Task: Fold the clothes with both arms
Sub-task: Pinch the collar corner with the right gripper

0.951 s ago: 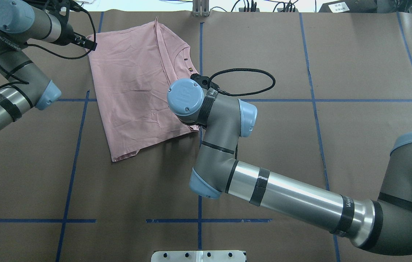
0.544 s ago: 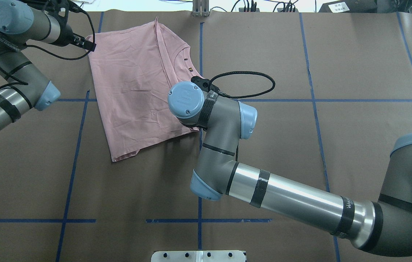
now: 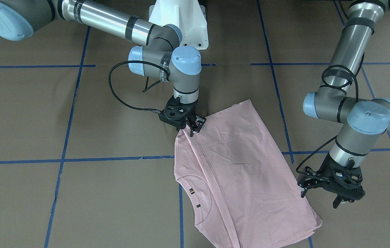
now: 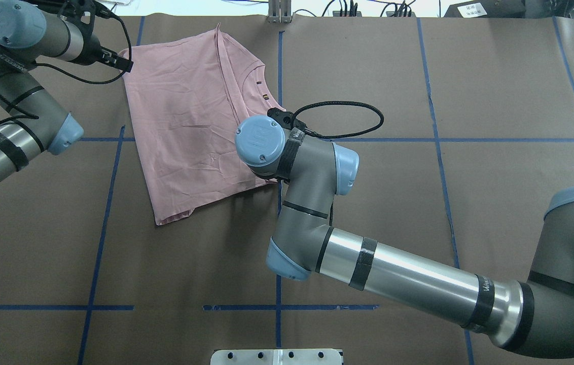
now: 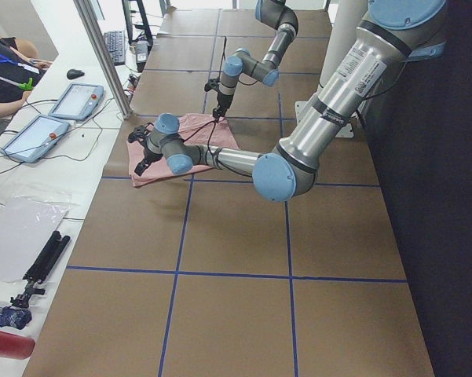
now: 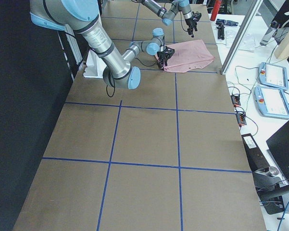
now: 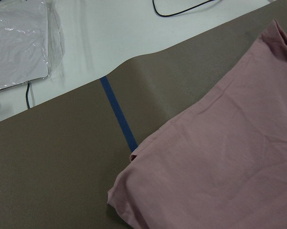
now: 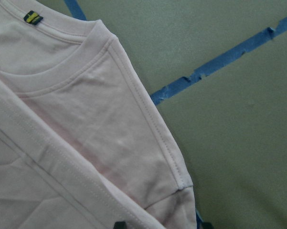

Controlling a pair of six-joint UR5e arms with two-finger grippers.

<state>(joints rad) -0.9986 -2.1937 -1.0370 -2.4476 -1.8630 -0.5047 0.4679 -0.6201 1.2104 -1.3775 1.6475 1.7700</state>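
The pale pink T-shirt (image 3: 243, 172) lies flat on the brown table, folded lengthwise with plain fabric up. Its ribbed collar (image 3: 195, 182) with a small tag shows; the cartoon print is hidden. The shirt also shows in the overhead view (image 4: 185, 111). My right gripper (image 3: 191, 129) stands over the shirt's sleeve corner (image 8: 179, 183), jaws apart, fabric lying flat. My left gripper (image 3: 320, 198) hangs open and empty just beside the shirt's far-left corner (image 7: 129, 191). In the overhead view both grippers are hidden under their wrists.
Blue tape lines (image 4: 279, 76) grid the table. The white pedestal base (image 3: 181, 20) stands at the robot's side. Beyond the far edge are a metal post (image 4: 279, 12), a white desk with a plastic sheet (image 7: 19, 43) and tablets (image 5: 75, 98).
The right wrist has drifted slightly toward the robot. The left wrist has stayed in place. The shirt has not moved.
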